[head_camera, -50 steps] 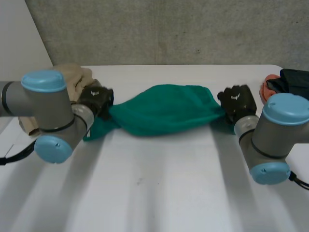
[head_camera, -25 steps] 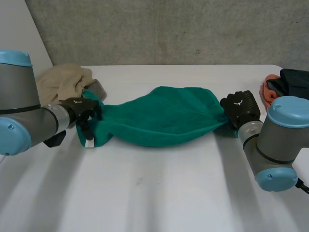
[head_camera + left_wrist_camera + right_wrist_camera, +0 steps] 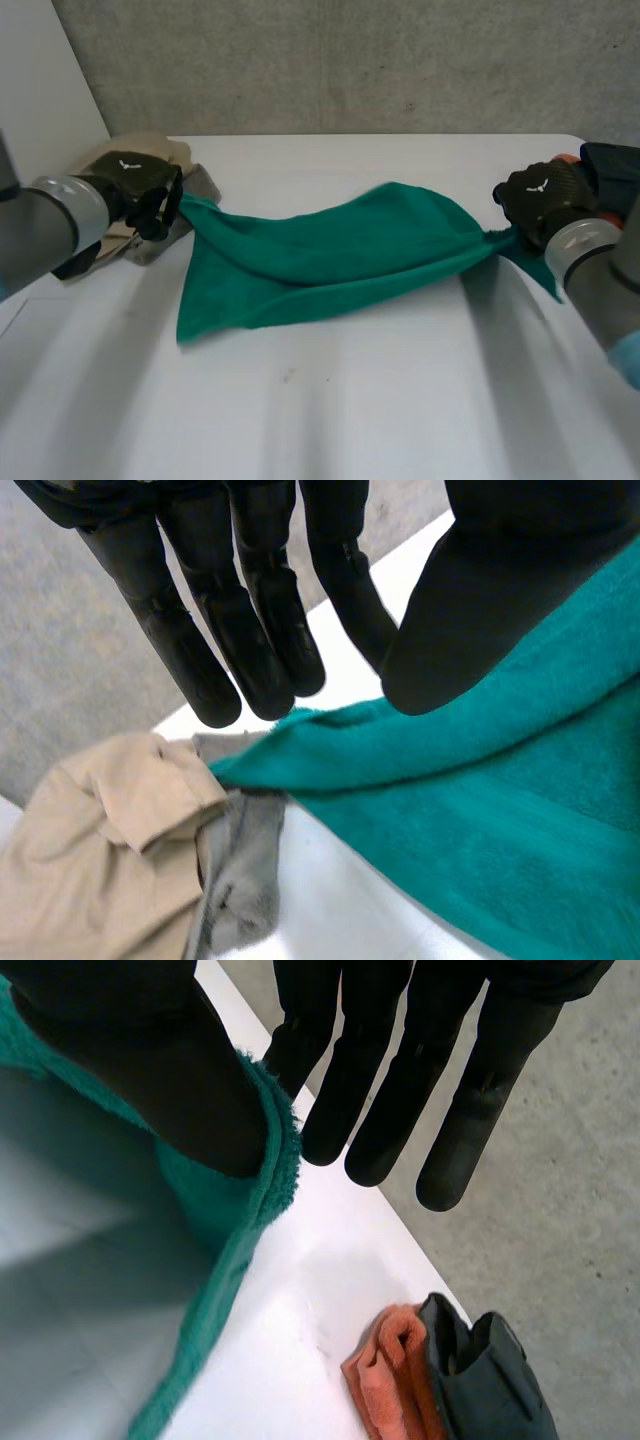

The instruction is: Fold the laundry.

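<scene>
A green towel (image 3: 330,250) runs from the robot's right hand down toward a white table (image 3: 350,420). Its upper edge runs from near the left hand to the right hand and rises a little midway. Its loose left end droops toward the table; whether it touches cannot be told.

The left hand (image 3: 135,185) holds nothing. In its wrist view the cloth lies beyond the thumb (image 3: 480,600) and straight fingers (image 3: 268,620). The right hand (image 3: 540,195) grasps one end of the towel, with its thumb (image 3: 170,1070) lying over the towel's edge and its fingers (image 3: 390,1090) straight behind it.

Just past the left hand's fingertips sits a pile made of a beige cloth (image 3: 90,830) and a grey cloth (image 3: 245,870). Past the right hand's fingertips lie an orange cloth (image 3: 385,1375) and a dark garment (image 3: 480,1380).

The towel looks ready to be laid out flat for a first fold. The right hand's pinch sits close to the cloth's edge, so a harder outward pull could slide an end free and drop the towel in a heap. The left hand is near the pile and could snag the grey cloth. If the right hand lowers the towel unevenly, the loose end may tuck under and leave a crease
</scene>
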Tool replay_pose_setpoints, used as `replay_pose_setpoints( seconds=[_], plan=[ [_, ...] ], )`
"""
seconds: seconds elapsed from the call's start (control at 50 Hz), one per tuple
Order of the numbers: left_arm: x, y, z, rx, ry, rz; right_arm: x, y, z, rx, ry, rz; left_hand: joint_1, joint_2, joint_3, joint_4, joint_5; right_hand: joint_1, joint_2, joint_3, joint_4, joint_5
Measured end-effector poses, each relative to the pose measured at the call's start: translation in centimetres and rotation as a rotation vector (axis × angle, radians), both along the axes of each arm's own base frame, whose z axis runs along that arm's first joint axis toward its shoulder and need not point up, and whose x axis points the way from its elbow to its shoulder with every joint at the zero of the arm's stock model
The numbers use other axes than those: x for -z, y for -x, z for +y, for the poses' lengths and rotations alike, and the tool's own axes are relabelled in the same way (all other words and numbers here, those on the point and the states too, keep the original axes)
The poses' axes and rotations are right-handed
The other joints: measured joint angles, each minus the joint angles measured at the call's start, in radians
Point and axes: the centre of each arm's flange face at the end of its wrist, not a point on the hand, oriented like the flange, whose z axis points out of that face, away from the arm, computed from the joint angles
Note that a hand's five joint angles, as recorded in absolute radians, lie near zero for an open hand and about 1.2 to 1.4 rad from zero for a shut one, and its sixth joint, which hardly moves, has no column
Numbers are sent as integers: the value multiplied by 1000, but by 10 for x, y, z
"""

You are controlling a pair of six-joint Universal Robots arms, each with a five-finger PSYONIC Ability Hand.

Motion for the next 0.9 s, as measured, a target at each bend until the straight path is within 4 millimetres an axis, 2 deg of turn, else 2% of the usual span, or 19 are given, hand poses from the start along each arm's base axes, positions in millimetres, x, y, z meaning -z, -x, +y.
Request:
replay_pose_setpoints(
  seconds=[0.04, 0.06, 0.08, 0.1, 0.12, 0.24, 0.32, 0.52, 0.64, 0.9],
  plan=[
    [-3, -1, 7, 26, 3, -3, -8, -1, 8, -29, -8, 3, -412, -360, -364, -372, -363, 0, 0, 0, 0, 0],
    [-1, -1, 9, 37, -3, -9, -9, -2, 11, -46, -18, 3, -539, -496, -481, -491, -482, 0, 0, 0, 0, 0],
    [4, -1, 10, 45, -15, -18, -9, -3, 12, -57, -26, 0, -639, -594, -585, -596, -587, 0, 0, 0, 0, 0],
    [7, -2, 10, 47, -22, -23, -8, -4, 13, -61, -32, -1, -639, -594, -585, -596, -587, 0, 0, 0, 0, 0],
    [19, -2, 10, 49, -54, -41, -4, -5, 13, -64, -51, -10, -705, -692, -697, -713, -706, 0, 0, 0, 0, 0],
    [64, -6, 13, 22, -168, -67, 12, -6, 5, -15, -97, -55, -705, -704, -710, -728, -721, 0, 0, 0, 0, 0],
    [88, -1, 25, 32, -204, -58, 22, -5, -2, 34, -109, -81, -705, -704, -710, -728, -721, 0, 0, 0, 0, 0],
    [130, 17, 42, 78, -167, -83, 45, -8, -5, 45, -143, -76, -705, -704, -710, -728, -721, 0, 0, 0, 0, 0],
    [142, 19, 42, 86, -134, -112, 50, -9, -4, 38, -138, -74, -705, -704, -710, -728, -721, 0, 0, 0, 0, 0],
    [150, 23, 42, 98, -116, -145, 53, -10, -2, 29, -126, -76, -705, -704, -710, -728, -721, 0, 0, 0, 0, 0]
  ],
)
